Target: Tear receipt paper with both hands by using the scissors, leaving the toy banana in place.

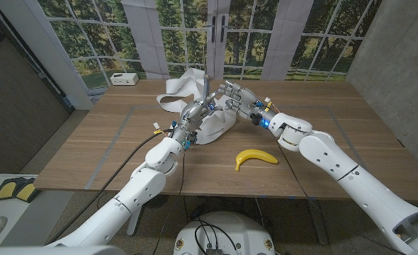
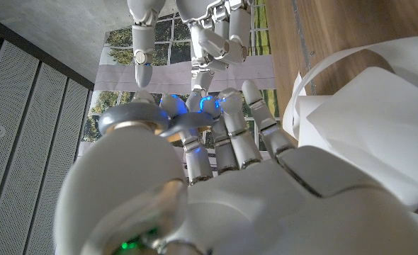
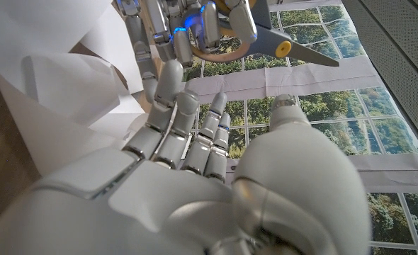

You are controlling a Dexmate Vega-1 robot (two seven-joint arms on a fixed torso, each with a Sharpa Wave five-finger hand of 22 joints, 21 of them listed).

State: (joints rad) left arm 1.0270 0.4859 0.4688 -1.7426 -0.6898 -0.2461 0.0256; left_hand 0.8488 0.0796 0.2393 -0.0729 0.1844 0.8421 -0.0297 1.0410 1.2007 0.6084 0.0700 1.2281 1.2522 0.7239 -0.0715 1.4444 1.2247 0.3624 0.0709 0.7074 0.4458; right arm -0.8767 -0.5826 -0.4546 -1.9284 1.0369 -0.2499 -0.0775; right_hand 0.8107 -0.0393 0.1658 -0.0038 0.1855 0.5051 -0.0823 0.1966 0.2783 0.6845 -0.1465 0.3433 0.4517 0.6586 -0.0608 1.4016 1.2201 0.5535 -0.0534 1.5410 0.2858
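Observation:
White receipt paper (image 1: 217, 126) lies in loose loops at the table's middle back, also in the left wrist view (image 2: 365, 120) and the right wrist view (image 3: 53, 85). My left hand (image 1: 193, 117) grips the scissors (image 1: 205, 83), blades pointing up beside the paper; their grey blade and yellow pivot (image 3: 287, 48) are plain, as is a handle loop (image 2: 142, 117). My right hand (image 1: 234, 95) hovers just right of the scissors, over the paper, fingers (image 3: 188, 120) stretched toward it, thumb apart, nothing held. The yellow toy banana (image 1: 256, 157) lies nearer the front edge, apart from both hands.
A small white box (image 1: 124, 78) stands on the table's far left corner by the windows. A yellow and black object (image 1: 14, 190) lies on a white surface to the left. Bare wood of the table (image 1: 336, 134) stretches right of the banana.

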